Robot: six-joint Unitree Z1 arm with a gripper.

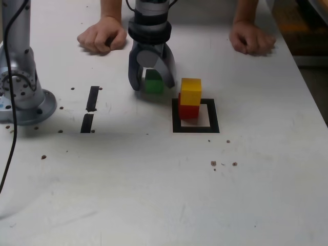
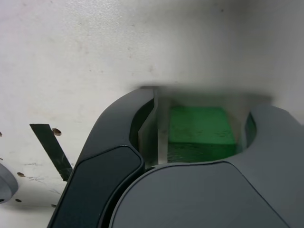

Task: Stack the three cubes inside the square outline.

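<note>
Just off the square outline (image 1: 195, 127), on its far side and toward the exterior view's left, sits the green cube (image 1: 153, 82), on the white table (image 1: 154, 195) and outside the tape. Gripper (image 1: 152, 86) is down over it w/ a finger on each side. Wrist view shows the green cube (image 2: 202, 132) right between the jaws, one finger (image 2: 159, 133) looks very near its side, but tbh can't tell if they're actually clamped or a hair apart bc it's blurry. Cube looks to be on the table, not lifted.

Inside the outline: red cube (image 1: 188, 109) at its far corner on the exterior view's left, partly over the tape, w/ the yellow cube (image 1: 191, 91) stacked on top, a bit skewed. So 2 of 3 stacked.

Further from the outline to the exterior view's left are two short black tape strips (image 1: 90, 109), and past those the arm's base (image 1: 23, 84). Beyond the outline, at the table's far edge, a person's two fists (image 1: 102, 35) rest on the surface. Few dark crumbs (image 1: 223, 164) scattered on the near side.
</note>
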